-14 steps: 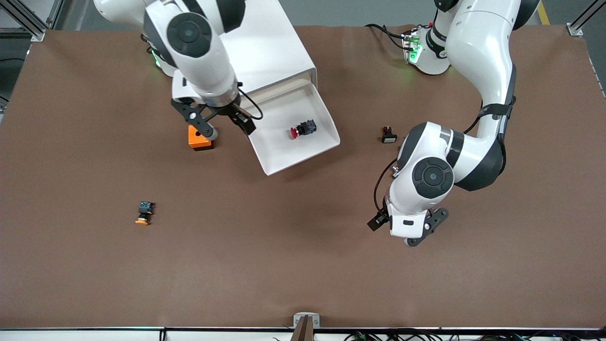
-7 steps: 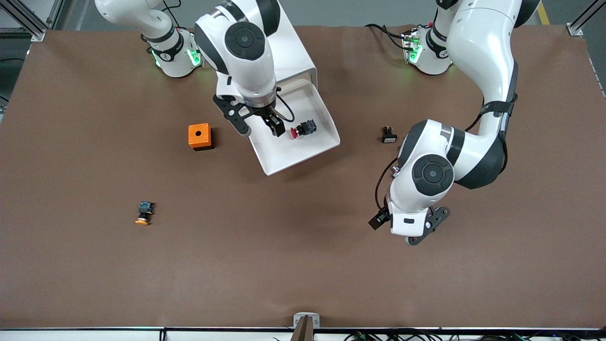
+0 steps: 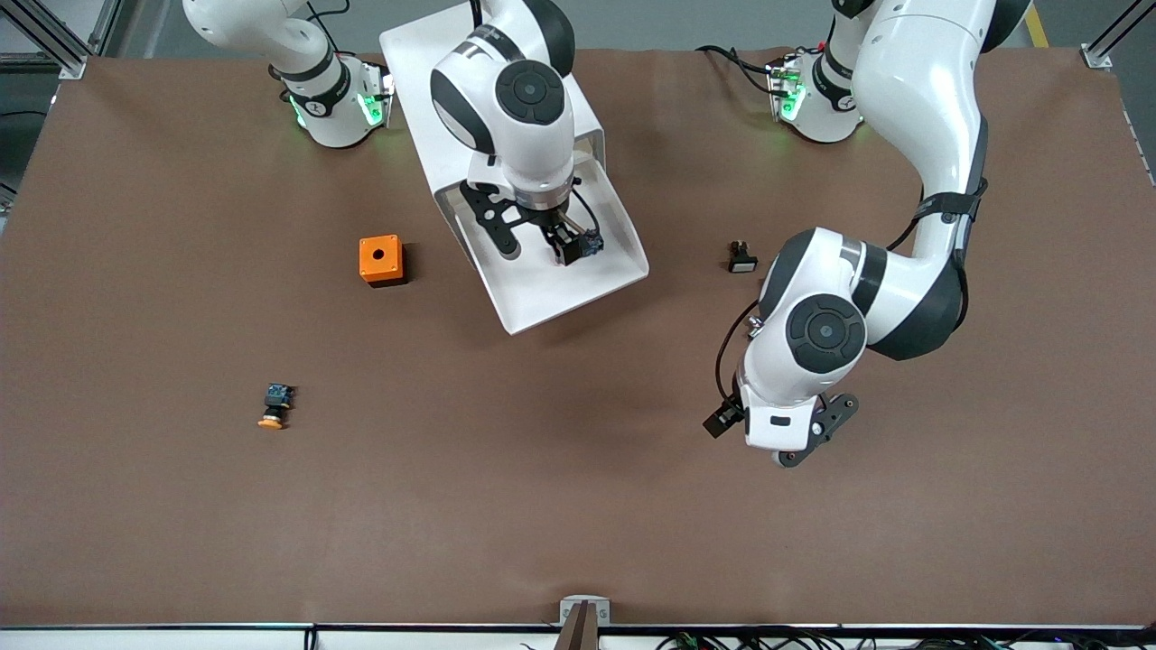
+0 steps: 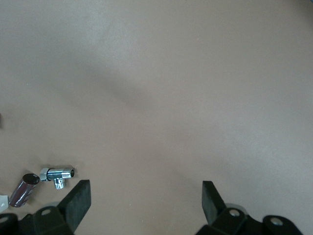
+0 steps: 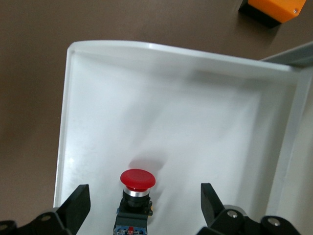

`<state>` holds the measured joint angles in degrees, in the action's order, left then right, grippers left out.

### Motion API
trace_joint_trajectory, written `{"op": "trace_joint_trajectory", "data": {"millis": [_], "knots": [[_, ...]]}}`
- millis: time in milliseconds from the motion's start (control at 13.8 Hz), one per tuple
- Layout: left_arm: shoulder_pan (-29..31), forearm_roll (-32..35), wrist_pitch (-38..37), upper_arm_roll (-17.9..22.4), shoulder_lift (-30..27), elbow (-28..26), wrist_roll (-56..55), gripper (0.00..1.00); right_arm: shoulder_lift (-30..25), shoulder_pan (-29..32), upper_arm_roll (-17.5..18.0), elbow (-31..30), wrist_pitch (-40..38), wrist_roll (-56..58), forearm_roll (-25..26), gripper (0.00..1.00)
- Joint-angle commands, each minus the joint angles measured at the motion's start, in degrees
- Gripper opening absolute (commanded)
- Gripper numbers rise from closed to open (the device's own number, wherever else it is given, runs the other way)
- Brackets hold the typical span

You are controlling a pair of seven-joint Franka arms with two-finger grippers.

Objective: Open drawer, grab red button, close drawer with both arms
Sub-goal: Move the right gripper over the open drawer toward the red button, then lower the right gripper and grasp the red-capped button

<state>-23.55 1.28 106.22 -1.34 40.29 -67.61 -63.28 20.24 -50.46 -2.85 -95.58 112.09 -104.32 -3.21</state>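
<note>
Red-capped button [image 5: 137, 192] lies in the open drawer [image 3: 596, 280], right under the right gripper [image 3: 535, 247], whose jaws gape empty. Grab step: descend, then close. Left gripper [image 3: 795, 442] waits, spread wide and empty.

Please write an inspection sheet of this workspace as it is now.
Surface: brown table, bare where visible.
Job's things: drawer pulled open; red button lying inside.
Clutter: orange cube; orange-capped button; small black part; chrome fittings.
Grippers: right claw open over the button; left claw open over bare table, waiting.
Cables: black cables at the left arm's base.
Surroundings: metal frame posts.
</note>
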Motion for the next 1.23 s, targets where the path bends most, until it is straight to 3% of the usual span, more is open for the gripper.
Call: {"op": "trace_joint_trajectory", "data": {"millis": [0,1161], "knots": [[0.43,1.18,0.31,-0.60,-1.97,-2.18,-0.53,1.00,2.25,-2.18,-0.58,0.75,2.07,-4.74,-0.13,1.00],[0.52,1.18,0.31,-0.60,-1.88,-2.18,-0.53,1.00,8.14,-4.21,-0.49,4.00,4.45,-12.40,-0.31,0.97]]}}
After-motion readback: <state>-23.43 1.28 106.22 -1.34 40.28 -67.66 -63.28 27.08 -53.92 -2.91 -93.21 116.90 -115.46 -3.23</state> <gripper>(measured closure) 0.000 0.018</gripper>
